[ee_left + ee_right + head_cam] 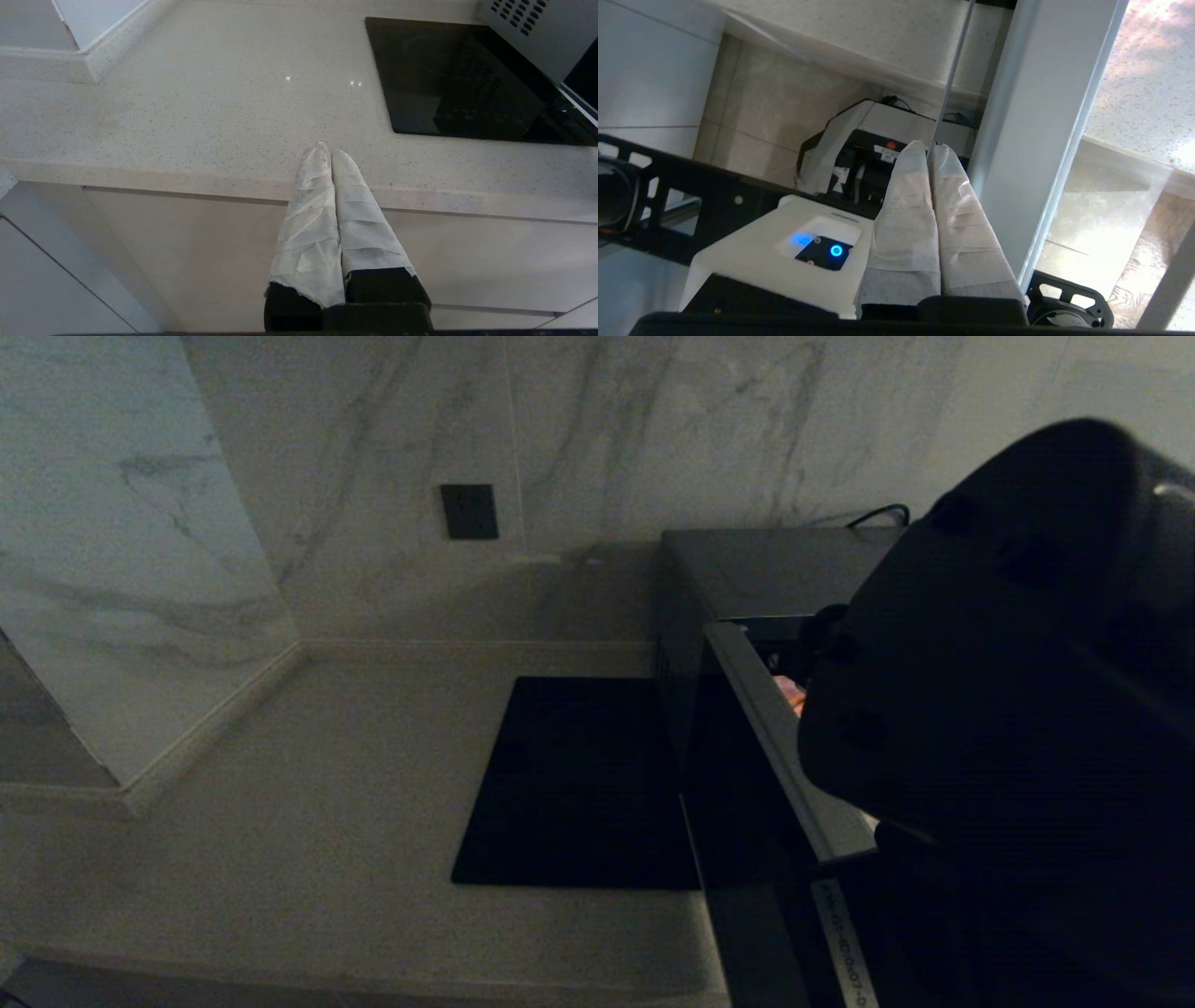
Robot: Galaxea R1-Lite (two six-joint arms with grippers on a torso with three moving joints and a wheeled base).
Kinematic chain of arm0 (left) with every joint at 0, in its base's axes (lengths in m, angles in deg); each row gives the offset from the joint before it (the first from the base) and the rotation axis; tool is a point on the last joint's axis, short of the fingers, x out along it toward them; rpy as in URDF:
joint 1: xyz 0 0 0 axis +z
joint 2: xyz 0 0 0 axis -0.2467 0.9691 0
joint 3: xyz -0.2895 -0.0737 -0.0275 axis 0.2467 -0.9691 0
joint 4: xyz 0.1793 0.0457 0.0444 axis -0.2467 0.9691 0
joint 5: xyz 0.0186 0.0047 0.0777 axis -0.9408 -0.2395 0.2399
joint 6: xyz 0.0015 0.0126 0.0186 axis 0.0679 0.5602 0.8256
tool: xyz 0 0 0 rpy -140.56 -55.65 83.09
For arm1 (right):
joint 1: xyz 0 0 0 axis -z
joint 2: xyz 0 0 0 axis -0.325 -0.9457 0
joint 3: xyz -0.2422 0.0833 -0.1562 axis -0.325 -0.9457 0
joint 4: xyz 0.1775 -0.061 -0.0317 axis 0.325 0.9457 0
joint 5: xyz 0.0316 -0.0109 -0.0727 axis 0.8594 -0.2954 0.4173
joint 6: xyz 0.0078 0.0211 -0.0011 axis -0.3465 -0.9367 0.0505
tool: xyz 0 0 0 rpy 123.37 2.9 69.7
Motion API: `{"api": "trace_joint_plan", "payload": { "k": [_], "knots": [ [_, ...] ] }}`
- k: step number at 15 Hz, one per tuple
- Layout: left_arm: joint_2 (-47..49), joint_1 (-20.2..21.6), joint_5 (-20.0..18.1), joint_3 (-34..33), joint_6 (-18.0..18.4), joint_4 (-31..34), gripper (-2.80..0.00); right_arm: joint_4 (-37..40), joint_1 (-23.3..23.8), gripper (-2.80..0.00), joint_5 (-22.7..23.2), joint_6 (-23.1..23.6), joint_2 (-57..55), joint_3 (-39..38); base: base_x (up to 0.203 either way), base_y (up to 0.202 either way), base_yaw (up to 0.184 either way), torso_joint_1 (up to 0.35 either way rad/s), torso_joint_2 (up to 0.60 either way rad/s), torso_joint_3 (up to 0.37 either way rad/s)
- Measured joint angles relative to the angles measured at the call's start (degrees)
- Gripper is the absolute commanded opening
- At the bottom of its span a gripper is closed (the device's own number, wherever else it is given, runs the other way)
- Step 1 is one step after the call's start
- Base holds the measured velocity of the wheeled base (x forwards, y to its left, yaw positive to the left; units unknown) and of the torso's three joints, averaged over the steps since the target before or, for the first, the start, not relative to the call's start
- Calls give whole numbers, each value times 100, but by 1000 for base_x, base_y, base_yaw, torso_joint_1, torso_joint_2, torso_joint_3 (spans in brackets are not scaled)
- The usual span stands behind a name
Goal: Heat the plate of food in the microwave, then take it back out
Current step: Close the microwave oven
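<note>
Marble-veined wall panels [327, 476] are standing behind a pale speckled countertop [308, 821], and a small dark square plate [469, 511] is sitting on the rear wall.

The left gripper [327, 154] is resting parked off the front edge of the countertop [187, 107], above the pale cabinet fronts [187, 252]. Its two cloth-wrapped fingers [310, 219] are pressing flat against each other, gripping nothing.

A flat black square mat [579, 784] is lying on the countertop, just beside the microwave. In the left wrist view the same mat [444, 79] is reflecting the vented grey side wall of the appliance [528, 28].

The microwave [766, 569] is standing right of the mat with its door [775, 747] swung open toward the robot; the silver top edge of the door is running diagonally across the head view. Through the gap behind that edge, a small pink and orange patch is showing inside the cavity: the plate of food [789, 693], mostly hidden.

The right arm [1008, 709] is filling the right side of the head view as a large dark mass, covering most of the cavity opening. The right gripper [930, 147] is pointing alongside a pale vertical panel [1031, 140]. Its wrapped fingers [906, 210] are clamping together with nothing between them. Beyond the fingertips, the robot base [784, 247] with blue lit indicators is showing below.
</note>
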Motion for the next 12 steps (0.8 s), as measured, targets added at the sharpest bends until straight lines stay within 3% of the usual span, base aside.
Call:
{"api": "trace_joint_plan", "payload": {
  "k": [12],
  "knots": [
    [0,0,0,0,1,2,-280,275,1140,-280,-85,-67,334,-59,0,0,0,0,0,0]
  ]
}}
